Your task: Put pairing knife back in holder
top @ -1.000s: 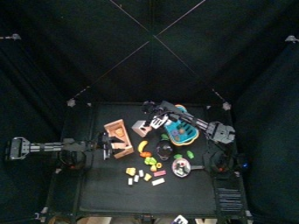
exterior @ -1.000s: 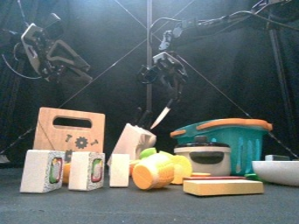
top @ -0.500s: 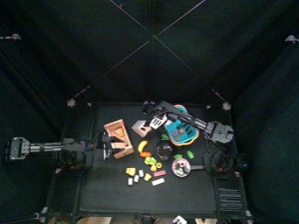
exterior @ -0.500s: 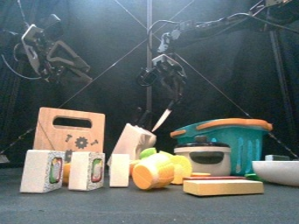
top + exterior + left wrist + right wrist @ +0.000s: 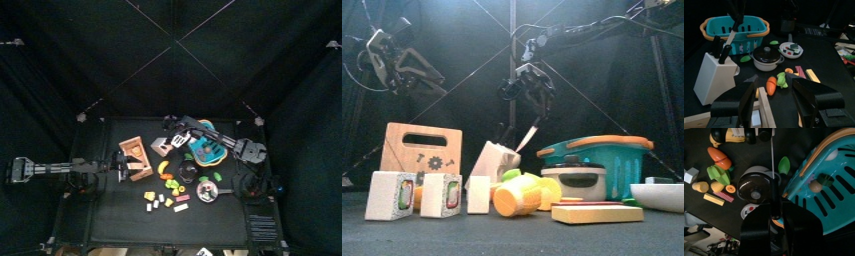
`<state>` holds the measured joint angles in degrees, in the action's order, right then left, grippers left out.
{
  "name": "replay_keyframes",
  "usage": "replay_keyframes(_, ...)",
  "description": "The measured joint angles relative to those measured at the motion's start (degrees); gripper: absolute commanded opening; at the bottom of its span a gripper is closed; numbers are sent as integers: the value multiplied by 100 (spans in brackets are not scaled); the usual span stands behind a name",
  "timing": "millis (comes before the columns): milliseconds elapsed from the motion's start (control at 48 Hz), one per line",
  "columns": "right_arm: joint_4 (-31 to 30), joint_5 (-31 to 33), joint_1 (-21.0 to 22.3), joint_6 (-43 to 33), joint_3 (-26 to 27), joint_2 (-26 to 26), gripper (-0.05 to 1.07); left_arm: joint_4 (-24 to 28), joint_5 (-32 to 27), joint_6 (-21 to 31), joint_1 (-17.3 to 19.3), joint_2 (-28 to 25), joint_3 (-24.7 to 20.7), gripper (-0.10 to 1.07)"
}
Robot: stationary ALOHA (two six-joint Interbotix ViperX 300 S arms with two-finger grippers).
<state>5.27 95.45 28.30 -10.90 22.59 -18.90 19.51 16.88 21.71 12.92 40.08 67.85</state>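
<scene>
The right claw (image 5: 531, 100) gripped the paring knife (image 5: 525, 137) blade-down above the mid-frame white holder (image 5: 492, 165), ready for slotting in; the left claw (image 5: 775, 86) gaped wide.

Dim black pen, overhead light, soft focus.

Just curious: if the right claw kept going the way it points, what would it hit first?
Likely the pale knife block: the right claw aims its knife down at its top; depth is unclear.

Black curtains (image 5: 80, 60) enclose a small black table (image 5: 127, 222), seemingly lit from above.
</scene>
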Motion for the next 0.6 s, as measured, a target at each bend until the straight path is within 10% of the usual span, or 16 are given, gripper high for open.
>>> replay_keyframes(604,35,44,-18,-9,211,-149,45,0,-35,-18,9,0,9,85)
